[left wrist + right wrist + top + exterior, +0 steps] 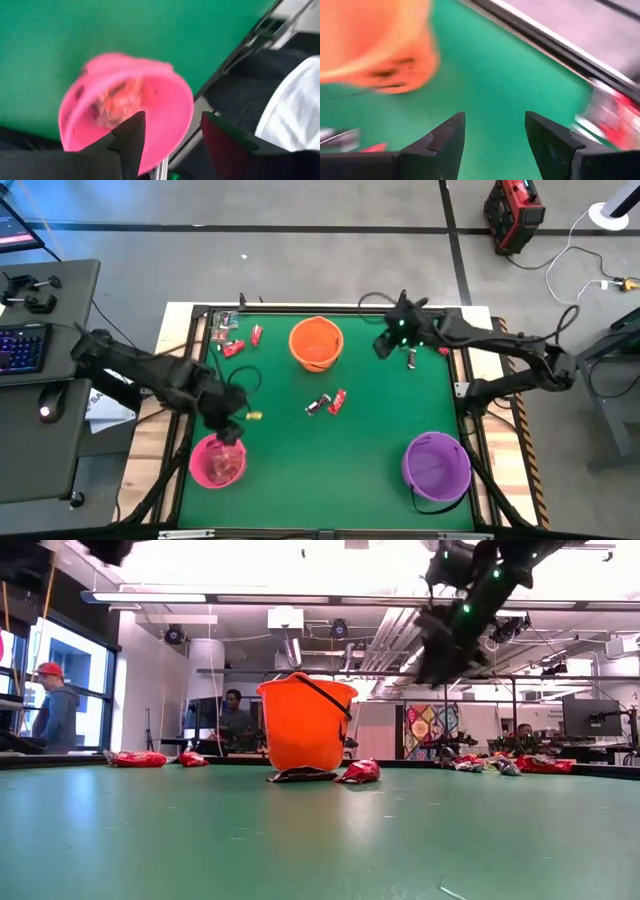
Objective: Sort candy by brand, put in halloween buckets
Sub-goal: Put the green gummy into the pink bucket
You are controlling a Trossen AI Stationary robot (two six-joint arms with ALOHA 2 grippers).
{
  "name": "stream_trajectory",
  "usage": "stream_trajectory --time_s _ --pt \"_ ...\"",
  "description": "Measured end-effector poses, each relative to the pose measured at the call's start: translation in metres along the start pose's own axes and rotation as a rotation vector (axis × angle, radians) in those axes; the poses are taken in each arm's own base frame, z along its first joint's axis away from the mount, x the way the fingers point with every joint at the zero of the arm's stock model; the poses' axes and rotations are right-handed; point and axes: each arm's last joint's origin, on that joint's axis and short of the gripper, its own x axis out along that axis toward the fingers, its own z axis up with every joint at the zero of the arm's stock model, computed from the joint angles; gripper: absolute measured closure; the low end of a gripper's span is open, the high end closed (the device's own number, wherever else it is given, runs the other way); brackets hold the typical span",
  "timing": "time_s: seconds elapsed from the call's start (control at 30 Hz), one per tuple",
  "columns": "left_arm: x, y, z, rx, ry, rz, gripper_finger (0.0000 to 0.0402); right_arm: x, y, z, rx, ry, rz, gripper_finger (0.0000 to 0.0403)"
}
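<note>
My left gripper (172, 117) hangs open over the near left of the table (232, 430), just above the pink bucket (217, 462), which holds candy (117, 100). My right gripper (495, 117) is open and empty, high over the far side (383, 345), between the orange bucket (316, 343) and the candy by the right edge (411, 360). The purple bucket (436, 465) stands near right. A dark piece (318, 406) and a red piece (338, 400) lie on the mat mid-table. More red pieces (232, 348) lie far left.
The green mat has a raised dark frame (462, 370) around it. In the low view the orange bucket (305, 725) stands behind the two middle candies (360, 772). A small yellow cable tag hangs beside my left gripper. People show in the room beyond the table.
</note>
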Motion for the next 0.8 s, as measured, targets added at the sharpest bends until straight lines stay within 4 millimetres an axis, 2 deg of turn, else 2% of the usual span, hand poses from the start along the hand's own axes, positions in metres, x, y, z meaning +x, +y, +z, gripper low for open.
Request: stream_trajectory --time_s 0.23,0.3,0.43,0.63,0.8 --pt "-0.031 0.026 0.050 0.117 -0.236 -0.076 0.0211 0.005 -0.062 0.008 0.500 0.017 -0.164 0.0204" --pt "-0.040 0.035 0.067 0.163 -0.318 -0.076 0.0211 0.005 -0.075 0.010 0.588 -0.007 -0.206 0.0204" --pt "-0.053 0.057 0.099 0.236 -0.452 -0.039 0.0211 0.011 -0.095 0.008 0.721 -0.048 -0.397 0.0204" --pt "-0.061 0.087 0.140 0.270 -0.558 0.031 0.0211 0.038 -0.110 0.003 0.940 -0.032 -0.516 0.0204" --pt "-0.057 0.103 0.156 0.268 -0.538 0.070 0.0211 0.061 -0.110 -0.004 1.173 -0.007 -0.554 0.0204"
